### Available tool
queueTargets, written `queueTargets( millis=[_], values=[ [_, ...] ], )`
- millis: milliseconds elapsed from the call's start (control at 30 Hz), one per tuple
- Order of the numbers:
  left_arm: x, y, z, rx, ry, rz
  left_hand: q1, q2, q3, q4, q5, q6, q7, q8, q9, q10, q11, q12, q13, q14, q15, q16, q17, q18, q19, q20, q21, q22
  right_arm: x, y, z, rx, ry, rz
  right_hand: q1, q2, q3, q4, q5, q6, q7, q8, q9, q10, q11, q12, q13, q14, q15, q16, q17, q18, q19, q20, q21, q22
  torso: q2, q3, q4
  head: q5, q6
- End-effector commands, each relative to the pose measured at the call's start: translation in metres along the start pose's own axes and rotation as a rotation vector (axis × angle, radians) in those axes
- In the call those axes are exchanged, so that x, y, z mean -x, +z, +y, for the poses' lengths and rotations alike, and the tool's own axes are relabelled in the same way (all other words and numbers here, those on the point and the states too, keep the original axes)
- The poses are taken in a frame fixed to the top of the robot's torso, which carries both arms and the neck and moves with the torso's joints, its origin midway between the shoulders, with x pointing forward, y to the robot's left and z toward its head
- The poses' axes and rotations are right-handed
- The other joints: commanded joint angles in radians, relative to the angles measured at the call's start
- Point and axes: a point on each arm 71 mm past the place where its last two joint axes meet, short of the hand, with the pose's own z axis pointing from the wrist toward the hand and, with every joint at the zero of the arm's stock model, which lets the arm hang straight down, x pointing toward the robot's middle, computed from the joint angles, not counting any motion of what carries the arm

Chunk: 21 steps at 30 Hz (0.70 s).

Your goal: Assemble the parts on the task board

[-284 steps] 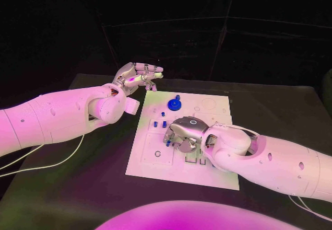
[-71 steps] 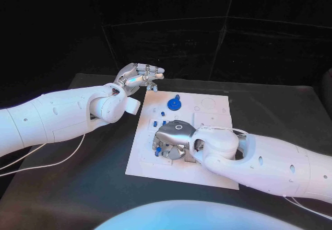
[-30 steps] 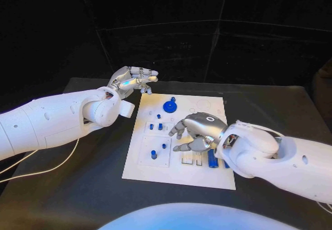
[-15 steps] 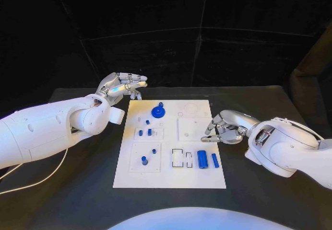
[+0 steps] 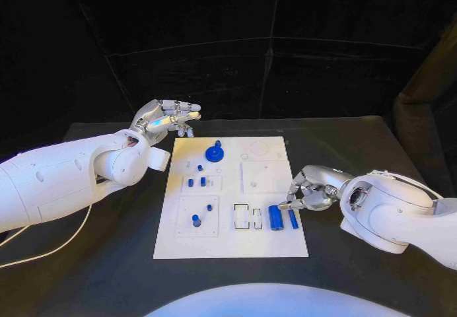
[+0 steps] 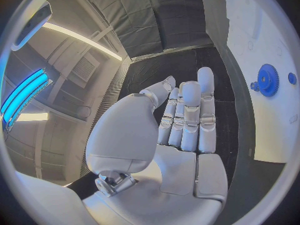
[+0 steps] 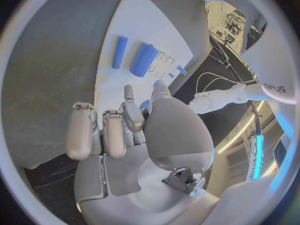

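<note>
The white task board (image 5: 232, 241) lies in the middle of the black table. A blue gear (image 5: 215, 154) sits near its far end, with small blue pegs (image 5: 197, 182) just nearer than it and two more pegs (image 5: 196, 220) in the near left block. A thick blue cylinder (image 5: 274, 217) and a thin blue bar (image 5: 292, 218) lie side by side near the right edge. My right hand (image 5: 310, 192) hovers at that edge beside the bar, fingers loosely bent, holding nothing. My left hand (image 5: 168, 117) hangs raised past the board's far left corner, empty. The gear (image 6: 267, 80), cylinder (image 7: 144, 59) and bar (image 7: 119, 51) also appear in the wrist views.
Bare black table (image 5: 362, 145) surrounds the board on all sides. A white cable (image 5: 43, 254) trails across the table under my left arm. Dark panels close off the far side.
My right hand has drawn back from over the board's middle to its right edge, uncovering the cylinder and bar. The camera view has shifted. The left hand keeps its pose.
</note>
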Motion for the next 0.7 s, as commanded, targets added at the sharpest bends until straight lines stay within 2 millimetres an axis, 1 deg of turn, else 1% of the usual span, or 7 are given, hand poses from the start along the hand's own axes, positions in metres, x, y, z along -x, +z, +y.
queueTargets(
  millis=[33,400,567,700],
  values=[
    [-0.001,0.0,-0.001,-0.007,-0.007,0.01,0.003,0.005,-0.006,-0.002,0.0,-0.002,0.004,0.003,-0.001,-0.006,0.001,0.002,0.001,-0.009,0.0,-0.005,-0.001,0.007,-0.004,0.002,-0.004,-0.001,-0.007,0.002,0.0,-0.024,-0.022,0.041,-0.011,0.001,-0.009,0.0,-0.002,-0.011,0.0,0.006,0.002,0.005,-0.001,0.007,0.008,0.059,-0.007,0.008,0.004,-0.019,0.007,-0.003,0.004,0.001,0.0,-0.0006,-0.0019,-0.002,0.001],
    [-0.001,-0.001,0.0,-0.004,-0.008,0.012,0.003,0.005,-0.006,-0.002,0.0,-0.002,0.004,0.003,-0.001,-0.006,0.001,0.002,0.001,-0.009,0.0,-0.005,-0.001,0.007,-0.004,0.002,-0.004,-0.001,-0.021,0.01,0.006,-0.015,-0.048,0.066,-0.008,0.0,-0.009,-0.001,0.003,-0.018,0.002,0.009,0.003,0.001,0.0,0.006,0.012,0.059,-0.006,0.009,0.006,-0.02,0.007,-0.003,0.005,0.004,0.002,-0.0004,0.0002,-0.004,0.001],
    [0.0,-0.001,0.0,-0.003,-0.008,0.012,0.003,0.005,-0.006,-0.002,0.0,-0.002,0.004,0.003,-0.001,-0.006,0.001,0.002,0.001,-0.009,0.0,-0.005,-0.001,0.007,-0.004,0.002,-0.004,-0.001,-0.028,0.014,0.007,-0.025,-0.063,0.09,-0.002,0.002,-0.008,-0.002,0.009,-0.027,0.004,0.011,0.003,-0.003,0.002,0.005,0.015,0.059,-0.005,0.01,0.009,-0.02,0.007,-0.002,0.006,0.006,0.002,-0.0011,-0.0008,-0.004,0.001],
    [0.0,-0.002,0.0,-0.002,-0.009,0.014,0.0,0.005,-0.008,-0.001,0.0,-0.002,0.004,0.004,-0.001,-0.007,0.001,0.004,0.001,-0.009,0.0,-0.004,-0.002,0.007,-0.004,0.002,-0.005,-0.002,-0.033,0.018,0.008,-0.027,-0.068,0.104,-0.002,0.002,-0.008,-0.002,0.01,-0.027,0.004,0.012,0.003,-0.003,0.002,0.005,0.015,0.059,-0.005,0.01,0.009,-0.02,0.007,-0.002,0.006,0.006,0.003,-0.0016,-0.0008,-0.01,0.002]
  ],
)
